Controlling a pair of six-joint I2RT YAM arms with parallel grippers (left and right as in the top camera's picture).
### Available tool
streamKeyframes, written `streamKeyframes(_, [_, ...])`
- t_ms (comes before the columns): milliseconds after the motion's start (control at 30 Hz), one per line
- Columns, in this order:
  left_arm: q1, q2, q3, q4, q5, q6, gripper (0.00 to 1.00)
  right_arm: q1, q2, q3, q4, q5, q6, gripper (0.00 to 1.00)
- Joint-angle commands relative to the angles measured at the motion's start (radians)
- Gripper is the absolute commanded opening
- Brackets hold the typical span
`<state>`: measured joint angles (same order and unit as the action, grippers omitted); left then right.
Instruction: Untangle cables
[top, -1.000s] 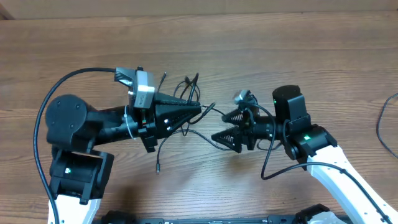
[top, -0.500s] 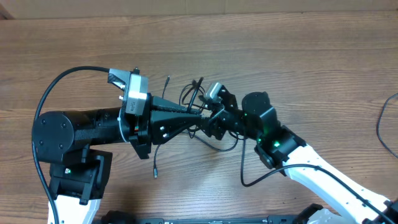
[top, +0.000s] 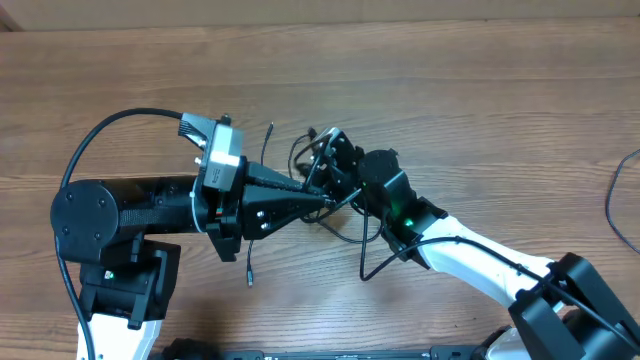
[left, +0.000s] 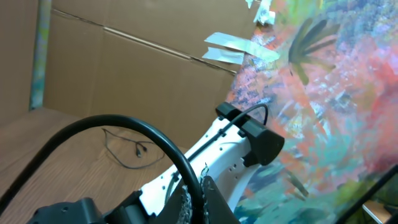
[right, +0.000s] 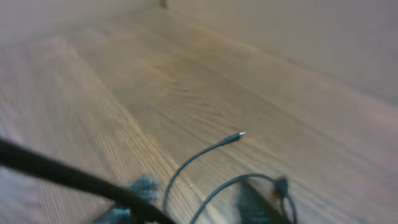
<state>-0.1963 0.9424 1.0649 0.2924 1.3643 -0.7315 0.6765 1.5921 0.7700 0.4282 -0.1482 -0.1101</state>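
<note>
1. Overhead, my left pincer (top: 323, 196) has its two fingers pressed together to a point. I cannot tell whether a cord is nipped between them.
2. My right pincer (top: 327, 160) sits just across from it with its tips hidden from above. The right wrist view is too blurred, so I cannot tell whether it is spread or pinching.
3. Both pincers meet at the cables (top: 304, 150), a knot of thin black loops near the middle of the table (top: 470, 90).
4. One strand trails out below my left arm (top: 150, 205) and ends in a small plug (top: 250, 281) over the wood.
5. In the right wrist view, a cord with a plug end (right: 240, 134) curves over the bare wood.
</note>
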Motion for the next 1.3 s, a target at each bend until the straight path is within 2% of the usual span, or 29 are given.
streamKeyframes(0, [0.002,-0.011,0.011,0.004,0.028,-0.004,0.05,0.002,0.004,0.005,0.013,0.069,0.008,0.06])
streamKeyframes(167, [0.002,-0.001,0.011,-0.013,0.057,0.042,0.06,0.002,-0.031,0.031,0.013,0.069,0.009,0.04])
streamKeyframes(300, [0.002,0.016,0.011,-0.114,0.069,0.110,0.06,0.001,-0.167,0.057,0.014,0.077,0.008,0.04])
streamKeyframes(400, [0.002,0.035,0.010,-0.231,0.067,0.212,0.06,0.001,-0.317,0.073,0.020,0.175,-0.001,0.04])
streamKeyframes(500, [0.002,0.063,0.010,-0.357,0.048,0.314,0.06,0.001,-0.478,0.078,0.014,0.364,-0.042,0.04])
streamKeyframes(700, [0.002,0.138,0.010,-0.576,-0.120,0.468,0.05,0.001,-0.718,0.077,-0.070,0.784,-0.244,0.04])
streamKeyframes(833, [0.001,0.200,0.010,-0.727,-0.357,0.484,0.04,0.001,-0.805,0.078,-0.074,0.960,-0.234,0.04])
streamKeyframes(967, [0.001,0.280,0.010,-0.861,-0.509,0.484,0.04,0.002,-0.838,0.077,-0.074,0.948,-0.105,0.04])
streamKeyframes(1033, [0.001,0.323,0.010,-0.914,-0.528,0.484,0.05,0.002,-0.839,0.078,-0.083,0.872,-0.095,0.04])
streamKeyframes(1100, [0.001,0.370,0.010,-0.955,-0.537,0.484,0.07,0.003,-0.839,0.078,-0.124,0.714,-0.085,0.04])
streamKeyframes(1133, [0.001,0.390,0.010,-0.965,-0.537,0.484,0.13,0.003,-0.839,0.078,-0.149,0.621,-0.068,0.04])
streamKeyframes(1167, [0.001,0.423,0.010,-0.972,-0.536,0.484,0.22,0.003,-0.838,0.077,-0.185,0.446,-0.043,0.04])
streamKeyframes(1200, [0.001,0.447,0.010,-0.973,-0.537,0.484,0.43,0.003,-0.836,0.077,-0.201,0.336,-0.039,0.04])
streamKeyframes(1233, [0.000,0.470,0.010,-0.972,-0.536,0.480,0.67,0.003,-0.832,0.078,-0.211,0.217,-0.039,0.04])
streamKeyframes(1267, [0.000,0.489,0.010,-0.972,-0.533,0.478,1.00,0.003,-0.827,0.077,-0.215,0.133,-0.039,0.04])
